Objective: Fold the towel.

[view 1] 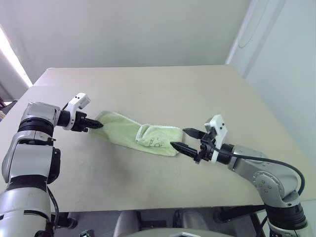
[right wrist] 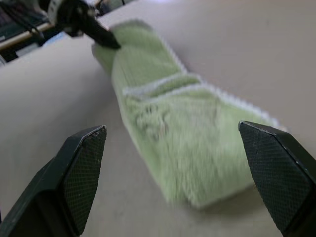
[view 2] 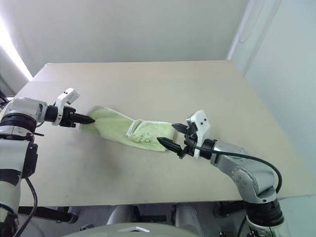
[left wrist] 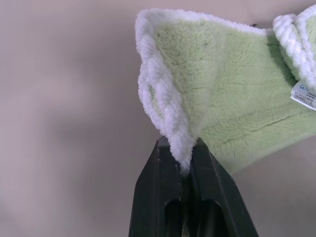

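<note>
The light-green towel [view 1: 129,131] lies bunched in a long strip across the middle of the beige table [view 1: 207,89], with one end folded over itself near the right. My left gripper [view 1: 100,124] is shut on the towel's left corner, which is lifted a little off the table. In the left wrist view the pale hem [left wrist: 173,133] is pinched between the black fingers [left wrist: 158,197], and a small white tag [left wrist: 303,95] shows beside it. My right gripper [view 1: 178,138] stands open just off the towel's right end, with nothing between its fingers [right wrist: 84,168].
The table's front edge [view 1: 163,207] runs close below both arms. Its right edge [view 1: 281,128] is near my right arm. Bare tabletop stretches behind the towel to the far edge [view 1: 138,68] by the wall.
</note>
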